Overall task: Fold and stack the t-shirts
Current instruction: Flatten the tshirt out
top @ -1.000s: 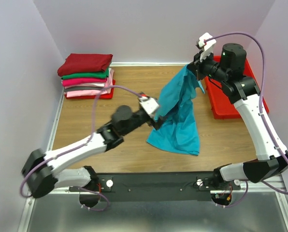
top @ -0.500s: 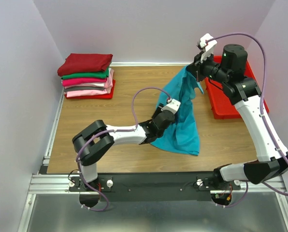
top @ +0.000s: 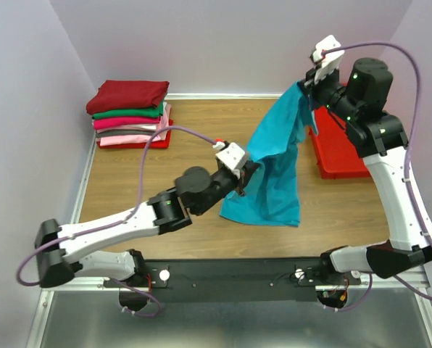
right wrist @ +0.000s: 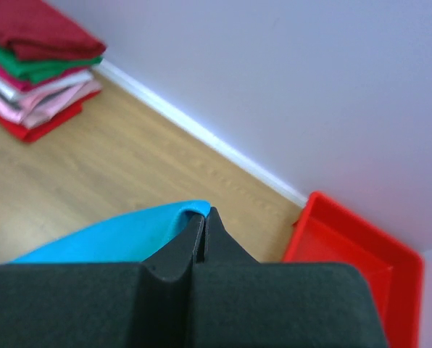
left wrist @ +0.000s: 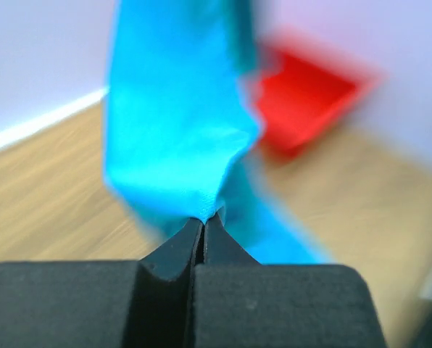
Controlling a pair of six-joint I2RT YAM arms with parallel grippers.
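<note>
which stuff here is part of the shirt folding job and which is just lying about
Part of the job:
- teal t-shirt, hanging, pinched by the left fingers and the right fingers
- stack of folded t-shirts in the far left corner

Just lying about:
- red bin on the right, nothing visible in it

Pale lavender walls (top: 230, 43) close in the bench (top: 332, 210) at its far, left and right edges, with a white strip (top: 216, 96) along the foot of the far one. The bench top is wood-grain, and an aluminium rail (top: 83, 181) runs down its left edge. The light is soft and even.
</note>
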